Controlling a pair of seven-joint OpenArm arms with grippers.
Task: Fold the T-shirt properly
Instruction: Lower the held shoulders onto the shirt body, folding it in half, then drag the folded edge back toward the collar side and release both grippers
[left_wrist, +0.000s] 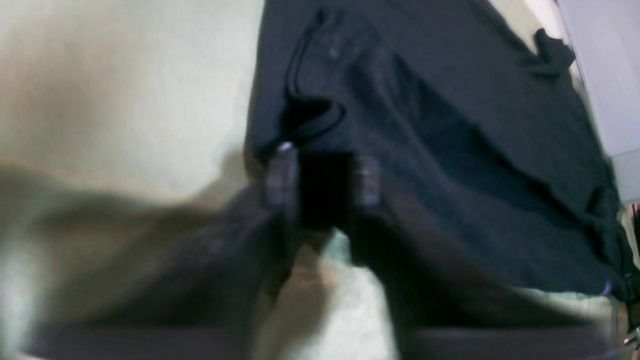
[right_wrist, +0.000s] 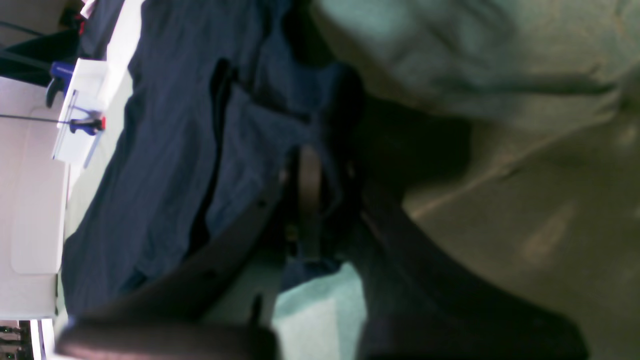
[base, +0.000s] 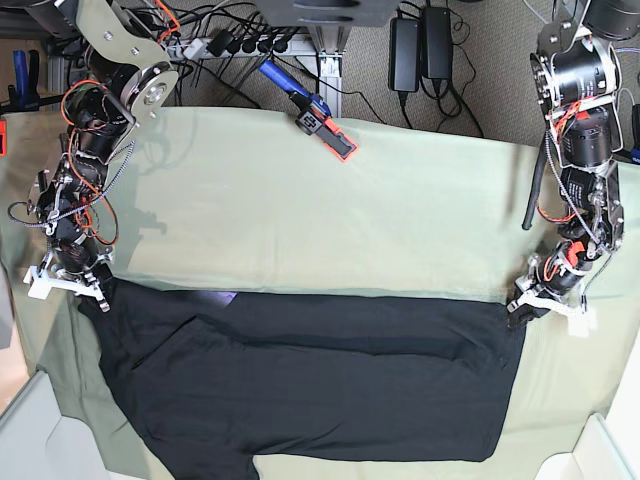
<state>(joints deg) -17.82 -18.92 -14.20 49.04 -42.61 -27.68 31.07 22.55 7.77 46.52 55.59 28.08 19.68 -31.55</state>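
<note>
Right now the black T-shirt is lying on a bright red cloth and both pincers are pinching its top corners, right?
Not quite. The cloth under the black T-shirt is pale green, not bright red, as the base view shows. The rest holds: the left pincer and the right pincer each pinch a top corner of the shirt.

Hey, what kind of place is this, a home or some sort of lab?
Most likely a robotics lab or workshop, not a home. Two bare-wired robot arms flank a table draped in pale green cloth, a large black fabric T-shirt lies on it, and power bricks and tangled cables sit on carpet behind.
</note>
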